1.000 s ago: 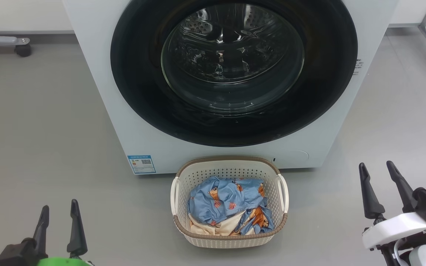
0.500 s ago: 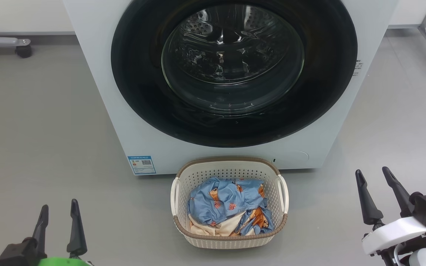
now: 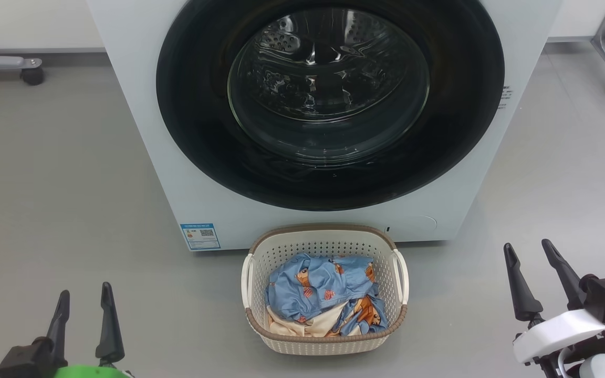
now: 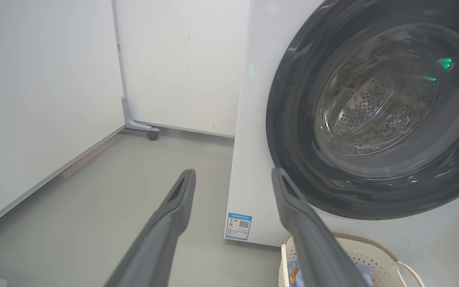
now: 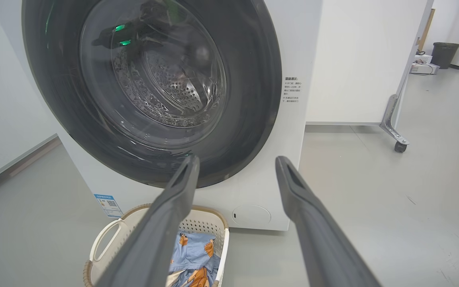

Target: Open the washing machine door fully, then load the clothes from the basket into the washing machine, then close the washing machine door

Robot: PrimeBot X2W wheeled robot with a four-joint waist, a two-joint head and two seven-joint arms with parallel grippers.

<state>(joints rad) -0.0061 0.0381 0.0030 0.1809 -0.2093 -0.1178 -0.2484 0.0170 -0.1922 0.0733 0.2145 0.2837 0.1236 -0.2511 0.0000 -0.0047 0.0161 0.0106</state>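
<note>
Plainly the washing machine door [image 3: 329,105] is shut, its black ring lying flush on the front of the white washing machine [image 3: 134,131]. So the step in hand is the first one, opening it.

Just below, on the floor [image 3: 61,173] against the machine's base, stands the basket [image 3: 323,341] with the clothes [image 3: 318,289] heaped inside, blue print over a cream piece. Nothing has been lifted out.

Further out, the left gripper [image 3: 85,290] hovers low on the robot's left and the right gripper [image 3: 526,244] on its right. Both have their jaws spread and empty, well apart from door and basket.

To open the door well, I would first find which edge carries the catch, since no handle or hinge can be made out. Then hook one finger behind that rim and pull along the door's arc, not straight back. The basket sits under the swing, so the arm should stay above its rim.

The head view looks down into the basket and places both grippers around it. The left wrist view gives the machine's left corner and the blue sticker [image 4: 239,226] low on the front. The right wrist view gives a printed notice [image 5: 292,90] right of the door, a round cap [image 5: 251,215] near the base, and the perforated drum [image 5: 165,75] through the glass.
</note>
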